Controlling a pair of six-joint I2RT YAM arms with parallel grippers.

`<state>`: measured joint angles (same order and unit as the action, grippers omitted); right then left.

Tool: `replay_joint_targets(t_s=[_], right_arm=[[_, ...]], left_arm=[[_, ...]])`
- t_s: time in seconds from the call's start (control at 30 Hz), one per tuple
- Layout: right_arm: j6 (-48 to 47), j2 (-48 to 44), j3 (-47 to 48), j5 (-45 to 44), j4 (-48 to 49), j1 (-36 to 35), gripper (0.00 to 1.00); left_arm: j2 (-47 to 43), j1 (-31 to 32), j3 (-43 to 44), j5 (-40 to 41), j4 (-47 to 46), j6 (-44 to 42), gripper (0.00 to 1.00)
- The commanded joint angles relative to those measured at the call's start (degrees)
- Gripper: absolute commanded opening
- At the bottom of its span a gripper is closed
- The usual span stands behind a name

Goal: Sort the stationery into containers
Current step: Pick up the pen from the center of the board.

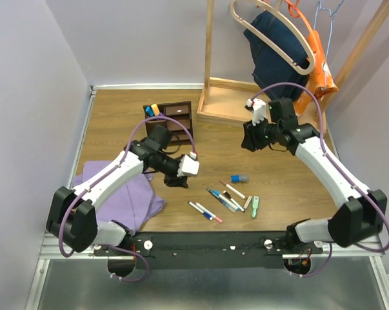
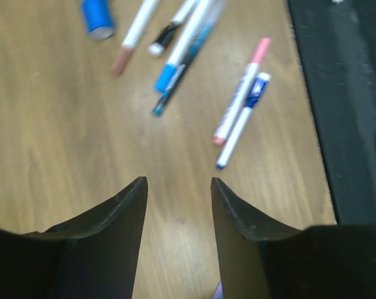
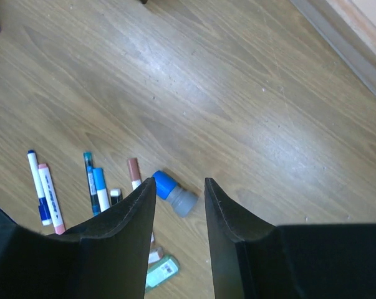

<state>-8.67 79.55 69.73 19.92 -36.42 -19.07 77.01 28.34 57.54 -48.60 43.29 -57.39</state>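
a purple cloth [image 1: 120, 194] lies at the left of the desk [image 1: 117, 126]. behind it stands the dark brown organiser [image 1: 175, 121], with a blue marker [image 1: 147, 111] and a yellow marker [image 1: 155, 108] in a top compartment. the left end effector [image 2: 178, 184] hangs well above bare wood, fingers apart, empty. right of it lie a pink-capped marker [image 2: 241, 93] touching a blue-and-white pen [image 2: 242, 121], a cluster of blue pens [image 1: 221, 199], the blue-grey cylinder [image 3: 174, 193] and the pale green piece [image 3: 163, 271]. the right end effector [image 3: 179, 184] hovers above, fingers apart, empty.
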Motion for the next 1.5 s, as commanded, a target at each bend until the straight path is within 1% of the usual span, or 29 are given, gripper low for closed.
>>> replay_joint_targets(t_s=[0.0, 0.07, 0.1, 0.13, 0.2, 0.33, 0.43, 0.6, 0.73, 0.97, 1.27, 1.47], right_arm=[[0.05, -7.12, -3.99, -1.73, -0.06, -0.09, 0.45], [1.28, -10.27, -4.17, -1.38, 0.74, -0.09, 0.45], [1.46, -11.25, -3.65, -1.55, 1.18, -0.09, 0.45], [2.07, -11.95, -3.03, -1.90, 1.18, -0.09, 0.45], [2.34, -14.32, -0.83, -3.04, 1.27, 0.00, 0.45], [3.47, -17.67, 0.84, -3.84, 1.71, 1.49, 0.45], [3.92, -19.51, 1.19, -4.01, 1.09, 3.69, 0.45], [4.01, -22.06, -0.47, -3.93, 0.92, 5.62, 0.45], [4.45, -23.38, -2.06, -3.14, 0.92, 7.11, 0.45], [4.97, -24.35, -3.81, -2.26, 1.18, 8.35, 0.45], [5.50, -25.23, -5.31, -1.38, 0.83, 8.79, 0.45], [5.76, -26.20, -6.89, -0.94, 0.92, 8.88, 0.45]], left_arm=[[-0.38, 9.27, 0.37, 3.60, 3.91, -4.75, 0.50], [2.77, 12.60, 1.52, 5.17, 5.48, -4.75, 0.47], [4.18, 15.66, 3.09, 6.05, 6.36, -4.93, 0.45], [5.42, 17.35, 3.80, 7.63, 7.94, -5.19, 0.43], [8.50, 20.77, 5.21, 8.43, 8.22, -4.23, 0.40], [10.52, 24.65, 4.69, 10.01, 5.67, -2.03, 0.37], [12.02, 26.15, 4.16, 10.01, 4.97, -0.89, 0.36], [14.21, 27.47, 2.32, 10.63, 3.12, 0.34, 0.35], [15.62, 28.17, 1.35, 10.72, 0.05, 1.57, 0.35], [18.34, 28.35, -0.59, 13.18, -6.72, 3.94, 0.36], [21.60, 28.97, 0.12, 13.97, -8.13, 4.74, 0.36], [20.81, 31.07, -1.64, 13.97, -8.83, 6.23, 0.36]])
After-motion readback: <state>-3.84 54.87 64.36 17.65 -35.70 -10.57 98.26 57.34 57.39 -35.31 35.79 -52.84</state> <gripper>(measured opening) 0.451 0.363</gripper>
